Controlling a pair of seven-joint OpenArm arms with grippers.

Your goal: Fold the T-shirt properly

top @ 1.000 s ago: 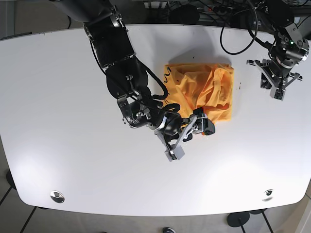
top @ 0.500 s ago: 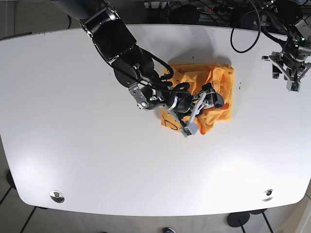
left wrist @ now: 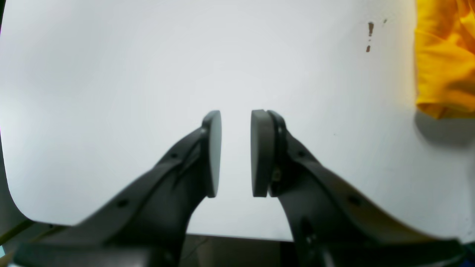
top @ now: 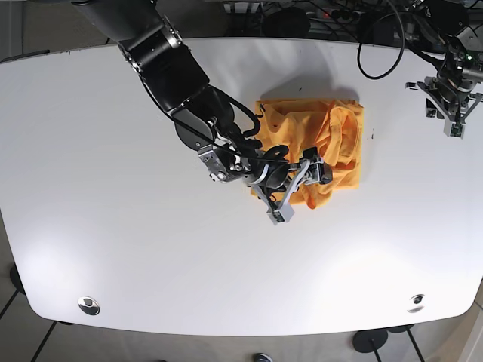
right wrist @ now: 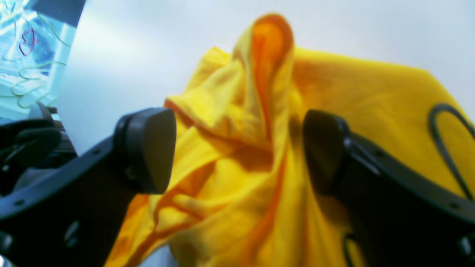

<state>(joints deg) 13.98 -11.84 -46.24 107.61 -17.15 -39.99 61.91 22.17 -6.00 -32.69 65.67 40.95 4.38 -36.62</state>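
The orange-yellow T-shirt (top: pixel 339 143) lies crumpled and partly folded on the white table (top: pixel 113 226). My right gripper (top: pixel 299 194) is at the shirt's front edge, open. In the right wrist view, bunched fabric (right wrist: pixel 371 111) rises between the spread fingers of this gripper (right wrist: pixel 239 144). My left gripper (top: pixel 451 113) hovers near the table's far right edge, apart from the shirt. In the left wrist view, it (left wrist: pixel 235 152) is empty with a narrow gap between the pads, and the shirt's edge (left wrist: pixel 445 55) shows at the upper right.
Black cables (top: pixel 377 45) hang over the table's back edge. Small brown marks (left wrist: pixel 370 27) dot the table near the shirt. A black printed line (right wrist: pixel 445 122) shows on the shirt. The table's rounded edge (left wrist: pixel 22 207) is close behind my left gripper.
My right gripper came down from above toward the shirt's front part. My left gripper moved away to the far right.
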